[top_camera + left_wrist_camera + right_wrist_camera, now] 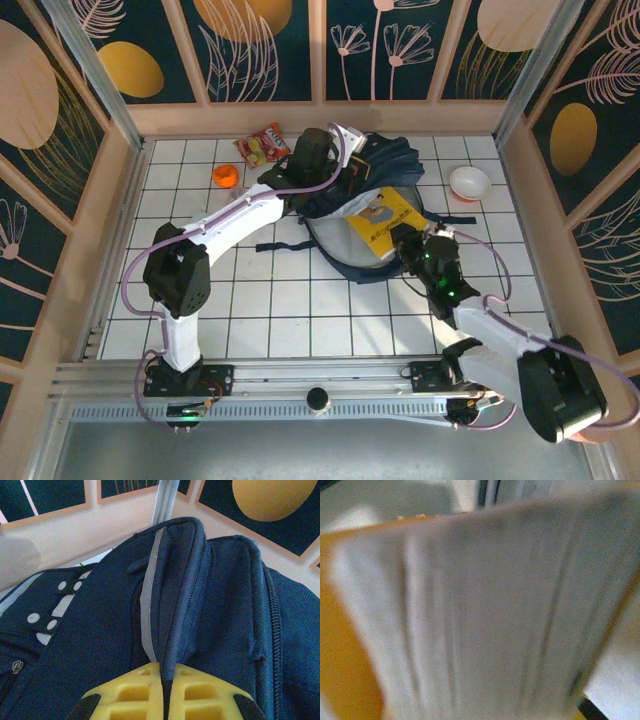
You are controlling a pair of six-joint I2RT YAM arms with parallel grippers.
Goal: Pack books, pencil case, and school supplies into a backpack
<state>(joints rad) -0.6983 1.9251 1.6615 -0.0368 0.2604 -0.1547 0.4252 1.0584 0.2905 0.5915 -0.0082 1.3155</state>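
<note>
Backpack (400,165) lies far-centre on the table (260,300), with the yellow paperback (380,222) across it. Left gripper (165,680) is clamped on a backpack fabric fold. Right gripper (405,243) grips the paperback's near corner.

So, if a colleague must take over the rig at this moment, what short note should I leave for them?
Left gripper: shut on a fold of fabric at the top of the navy backpack, holding it up.
Right gripper: shut on the near corner of the yellow book, which lies tilted over the backpack's mouth.
Done: the backpack is held and the book is at its opening.
Left: slide the book fully in and release it, then the pencil case and school supplies. Whether those are already inside cannot be told.
The snack packet, small orange object and white bowl on the table are not part of the job.
</note>
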